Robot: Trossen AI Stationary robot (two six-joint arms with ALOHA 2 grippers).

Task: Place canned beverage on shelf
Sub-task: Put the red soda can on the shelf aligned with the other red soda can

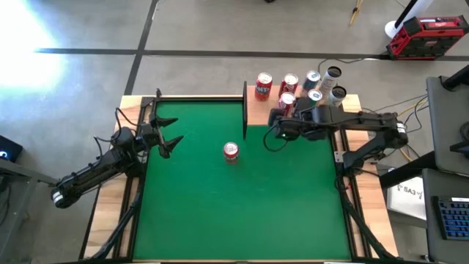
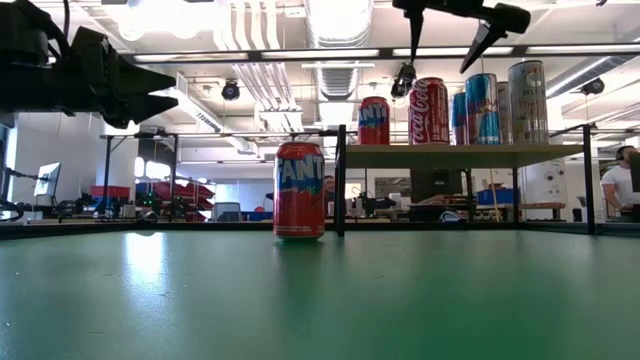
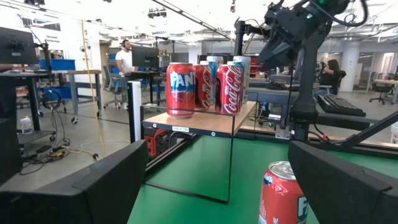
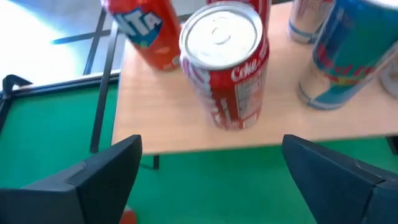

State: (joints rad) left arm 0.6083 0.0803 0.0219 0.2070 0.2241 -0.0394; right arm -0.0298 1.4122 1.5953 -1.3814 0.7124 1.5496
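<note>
The shelf (image 1: 253, 110) is a small light-wood board on black posts at the table's far right. It carries several cans, among them a red Coca-Cola can (image 4: 227, 68) standing upright near its front edge and a red Fanta can (image 4: 143, 31) behind it. My right gripper (image 4: 211, 149) is open and hovers above the shelf's near edge, just short of the Coca-Cola can, touching nothing. Another red Fanta can (image 1: 231, 152) stands upright on the green felt at mid-table. My left gripper (image 1: 174, 141) waits open at the table's left, pointing toward that can.
Blue and silver cans (image 1: 322, 84) crowd the shelf's right part. A black post (image 1: 244, 110) stands at the shelf's left edge. The green felt (image 1: 242, 213) spreads around the lone Fanta can. A red toolbox (image 1: 425, 37) sits on the floor beyond; people work in the room behind.
</note>
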